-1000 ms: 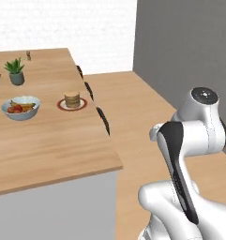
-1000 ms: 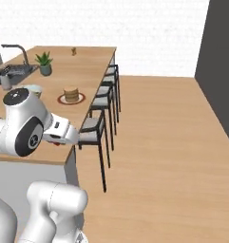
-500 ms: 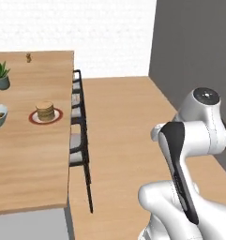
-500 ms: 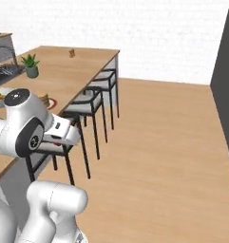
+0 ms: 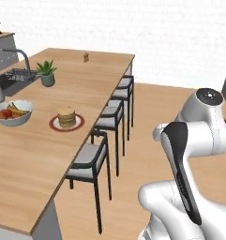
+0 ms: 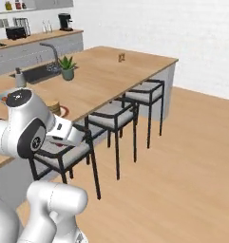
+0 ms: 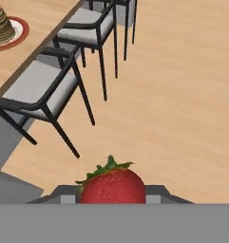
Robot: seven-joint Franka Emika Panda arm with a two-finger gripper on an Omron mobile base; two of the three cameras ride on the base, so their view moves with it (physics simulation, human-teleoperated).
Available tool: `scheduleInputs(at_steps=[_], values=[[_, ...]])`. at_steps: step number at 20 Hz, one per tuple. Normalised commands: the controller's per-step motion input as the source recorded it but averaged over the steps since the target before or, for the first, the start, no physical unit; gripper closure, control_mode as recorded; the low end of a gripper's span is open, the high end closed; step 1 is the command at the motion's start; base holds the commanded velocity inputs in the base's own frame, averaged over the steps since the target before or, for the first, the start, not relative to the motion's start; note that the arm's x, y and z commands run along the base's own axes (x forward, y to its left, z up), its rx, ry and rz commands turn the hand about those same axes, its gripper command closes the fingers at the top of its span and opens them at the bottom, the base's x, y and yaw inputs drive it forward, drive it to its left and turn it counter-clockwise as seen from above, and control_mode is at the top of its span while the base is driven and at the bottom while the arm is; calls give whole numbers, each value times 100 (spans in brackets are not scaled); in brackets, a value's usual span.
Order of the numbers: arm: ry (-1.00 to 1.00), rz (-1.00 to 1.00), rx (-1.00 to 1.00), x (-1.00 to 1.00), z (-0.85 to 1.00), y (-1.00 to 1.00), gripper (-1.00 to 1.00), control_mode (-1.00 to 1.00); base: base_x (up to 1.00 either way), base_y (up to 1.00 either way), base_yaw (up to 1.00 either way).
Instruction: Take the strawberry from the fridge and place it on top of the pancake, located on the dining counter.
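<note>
so you are looking at the carrying leg of the job: the strawberry (image 7: 112,186) is sitting low in the middle of the hand view, green leaves up, and the gripper (image 7: 112,192) is pinching it between jaws set only a berry's width apart, with a grey finger part showing at each side of the fruit. below and beyond it in that view lie bare wood floor and the dark stools (image 7: 45,85), so the berry is hanging over the floor, not over the counter.

the pancake (image 5: 66,116) is sitting as a short stack on its red-rimmed plate (image 5: 55,125) in the left centre of the left base view, on the dining counter (image 5: 91,79), just right of a fruit bowl (image 5: 11,112) and below a small potted plant (image 5: 47,73). in the hand view the same stack (image 7: 2,24) is peeking in at the upper left corner, well apart from the berry.

judging from this, the fetching part is done and the placing part is not yet begun. the next move is calling for you to bring the hand across the row of stools and over the counter edge, centre the berry above the stack, lower until it is resting on the top pancake, and only then part the jaws. watch the chair backs on the way over.
</note>
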Motion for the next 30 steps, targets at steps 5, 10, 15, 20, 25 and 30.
scheduleInputs(at_steps=[5, 10, 15, 20, 25, 30], values=[[0, 0, 0, 0, 0, 0, 100, 100, 100, -73, 68], [0, 0, 0, 0, 0, 0, 100, 100, 84, -65, 76], [0, 0, 0, 0, 0, 0, 100, 100, 41, -65, 81], [0, 0, 0, 0, 0, 0, 100, 100, 21, -79, 77], [0, 0, 0, 0, 0, 0, 100, 100, 20, -57, 39], [0, 0, 0, 0, 0, 0, 100, 100, 0, 27, 2]])
